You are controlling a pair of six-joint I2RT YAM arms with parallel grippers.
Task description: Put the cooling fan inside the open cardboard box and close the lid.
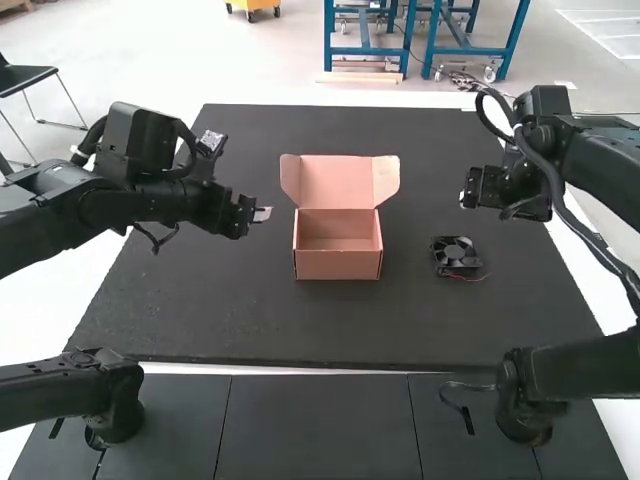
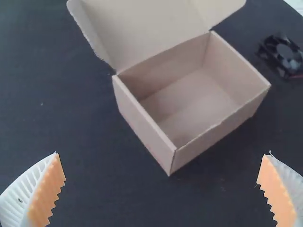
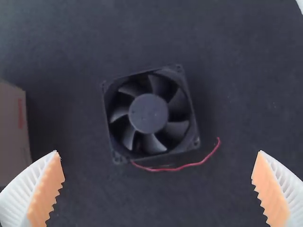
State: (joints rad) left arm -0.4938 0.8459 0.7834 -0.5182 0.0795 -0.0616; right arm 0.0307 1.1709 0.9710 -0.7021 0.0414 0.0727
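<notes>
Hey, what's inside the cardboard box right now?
Nothing: the cardboard box shows only its bare floor and inner walls. A strip of floor just behind its near walls is covered by them. The cooling fan lies outside, flat on the black mat.

- I've got 1 black mat (image 1: 150, 310) over most of the table (image 1: 45, 320); white top shows at both sides.
- Dark panels (image 1: 320, 430) along near edge, seams btwn them.
- Light even, shadows soft.
</notes>
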